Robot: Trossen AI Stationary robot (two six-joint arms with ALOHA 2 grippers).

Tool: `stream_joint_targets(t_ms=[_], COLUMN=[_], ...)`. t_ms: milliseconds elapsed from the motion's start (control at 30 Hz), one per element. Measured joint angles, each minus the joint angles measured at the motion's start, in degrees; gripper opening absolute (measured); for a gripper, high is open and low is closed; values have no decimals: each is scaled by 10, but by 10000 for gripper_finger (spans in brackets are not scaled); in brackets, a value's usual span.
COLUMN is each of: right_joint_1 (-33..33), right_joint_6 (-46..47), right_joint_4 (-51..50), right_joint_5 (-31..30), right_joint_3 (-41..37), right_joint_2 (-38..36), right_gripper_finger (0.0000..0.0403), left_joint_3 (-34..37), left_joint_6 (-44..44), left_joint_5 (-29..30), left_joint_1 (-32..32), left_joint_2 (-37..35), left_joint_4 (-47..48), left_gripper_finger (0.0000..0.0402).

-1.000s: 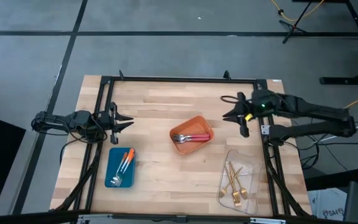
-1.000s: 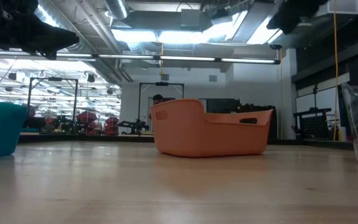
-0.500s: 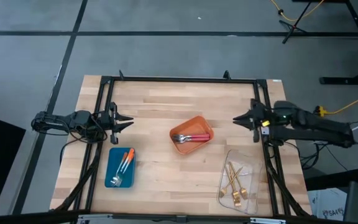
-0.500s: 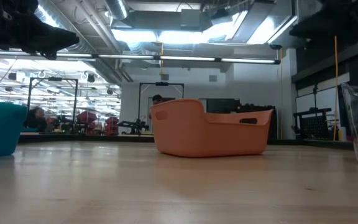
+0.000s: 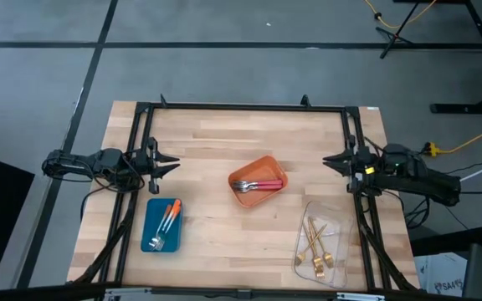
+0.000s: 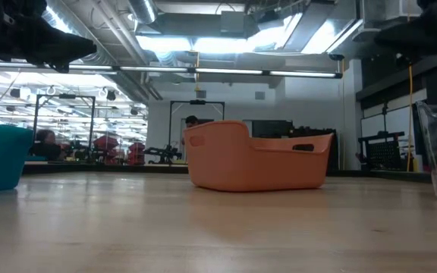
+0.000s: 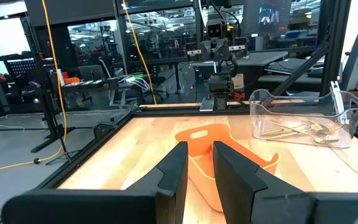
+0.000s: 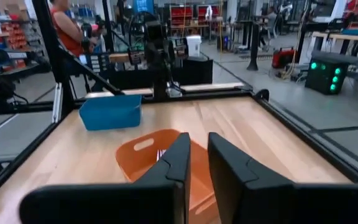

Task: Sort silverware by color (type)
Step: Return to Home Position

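Observation:
The silverware lies in three trays. Pink-handled forks (image 5: 262, 185) lie in the orange tray (image 5: 243, 176) at the table's middle. Orange-handled forks (image 5: 168, 219) lie in the blue tray (image 5: 151, 227) at the near left. Gold forks (image 5: 315, 242) lie in the clear tray (image 5: 333, 219) at the near right. My left gripper (image 5: 176, 164) hovers level at the left edge and my right gripper (image 5: 325, 160) at the right edge. Both point at the orange tray (image 7: 253, 163) (image 8: 143, 155). Each is open by a narrow gap with nothing between the fingers.
A black frame rail (image 5: 241, 107) runs around the tabletop. Bare wood (image 5: 224, 134) stretches along the far half and between the trays. A person (image 8: 64, 22) stands in the room beyond the table's left side.
My right gripper has drawn back from over the table toward the right edge, sinking and levelling out, its finger gap unchanged. The trays and forks lie as before.

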State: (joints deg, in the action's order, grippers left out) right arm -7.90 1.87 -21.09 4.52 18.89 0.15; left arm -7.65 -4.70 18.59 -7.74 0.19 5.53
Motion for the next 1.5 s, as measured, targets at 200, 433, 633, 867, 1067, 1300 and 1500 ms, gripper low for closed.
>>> stream_joint_targets(t_ms=[200,433,633,867,1067,1300,1500], right_joint_1=[0,0,0,0,0,0,0], right_joint_6=[-6,-6,-1,7,7,9,8], right_joint_4=[39,148,222,263,255,226,226], right_joint_5=[0,-6,-6,-8,-9,-15,-15], right_joint_3=[-31,-99,-150,-185,-185,-185,-185], right_joint_2=[0,0,0,1,0,1,1], right_gripper_finger=[44,44,44,44,44,44,44], left_joint_3=[0,0,0,0,0,0,0], left_joint_6=[0,0,0,0,0,0,0], left_joint_5=[0,3,3,3,3,2,2], left_joint_1=[0,0,0,0,0,0,0], left_joint_2=[0,0,0,0,0,1,1], left_joint_4=[0,0,0,0,0,0,0], left_gripper_finger=[70,70,70,70,70,70,70])
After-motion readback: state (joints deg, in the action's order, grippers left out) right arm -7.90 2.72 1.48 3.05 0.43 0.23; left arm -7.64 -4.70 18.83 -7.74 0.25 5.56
